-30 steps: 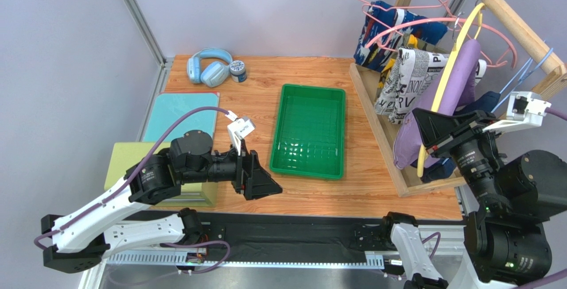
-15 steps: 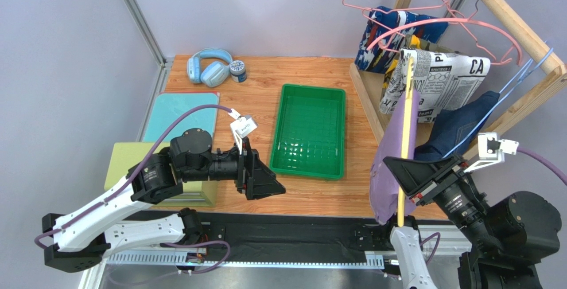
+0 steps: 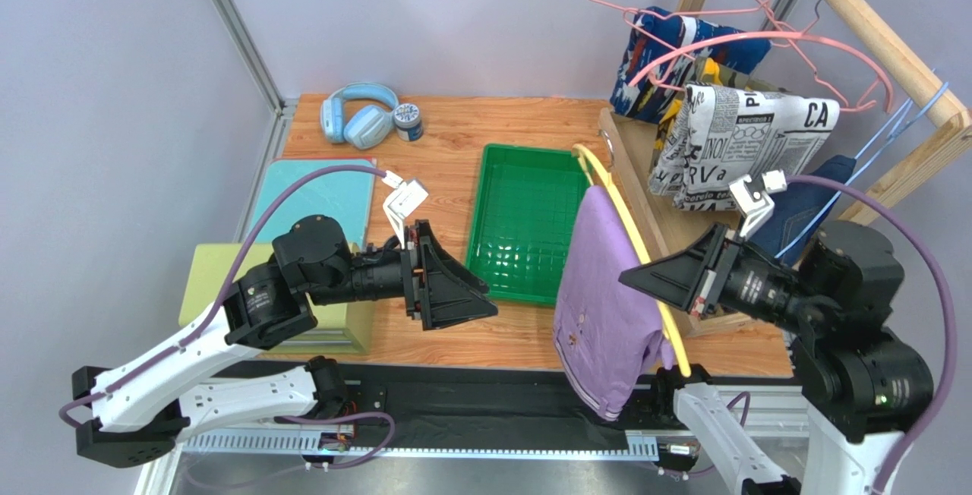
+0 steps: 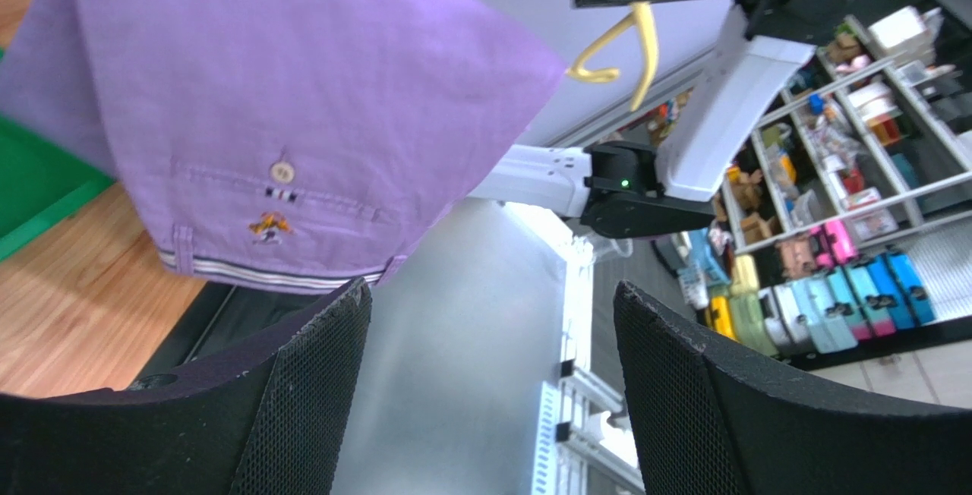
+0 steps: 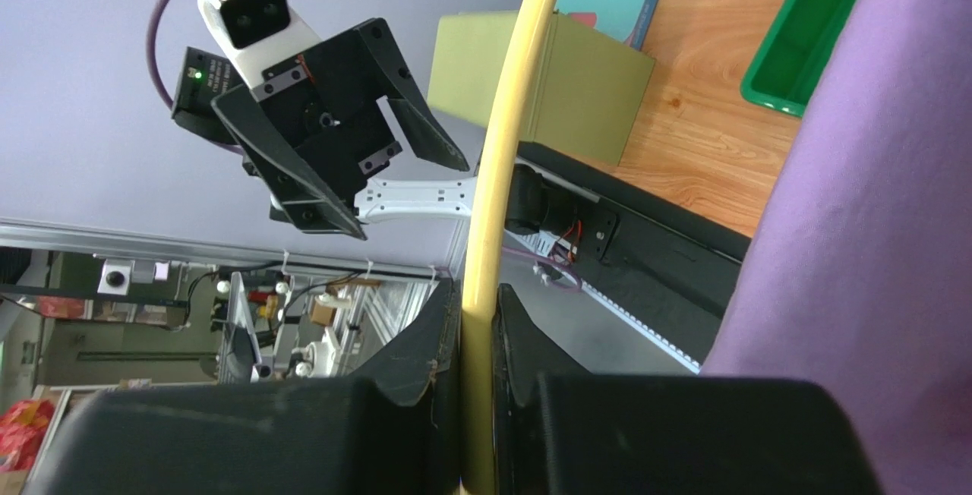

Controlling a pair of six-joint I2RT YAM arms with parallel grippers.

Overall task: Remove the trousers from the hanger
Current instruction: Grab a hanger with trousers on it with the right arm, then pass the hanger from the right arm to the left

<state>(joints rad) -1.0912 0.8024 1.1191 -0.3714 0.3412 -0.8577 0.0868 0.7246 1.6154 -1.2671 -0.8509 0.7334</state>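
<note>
The purple trousers (image 3: 599,290) hang folded over the bar of a yellow hanger (image 3: 631,239), held in the air above the near edge of the worktop (image 3: 513,136), just right of the green tray (image 3: 531,227) and between the two arms. The right fingers (image 5: 477,330) are pressed together on the hanger's yellow rod. The left fingers (image 4: 493,288) stand spread wide and face the cloth without touching it. The left wrist view shows the striped waistband and a button at the lower hem. The fabric looks thin, soft and light. It would probably slide off the smooth rod with a sideways or downward pull, and the free lower edge near the waistband seems the best place to pinch, since several layers bunch there. The hanger is stiff but may swing or twist in the pinch. Four more pairs, the newsprint pair (image 3: 742,136), the olive-and-yellow pair, the denim pair (image 3: 816,193) and the abstract-print pair (image 3: 673,45), hang on the wooden rack (image 3: 879,34) at far right. The worktop is pale wood grain, with blue headphones (image 3: 356,114) at the far left, and plain lilac walls enclose it.
</note>
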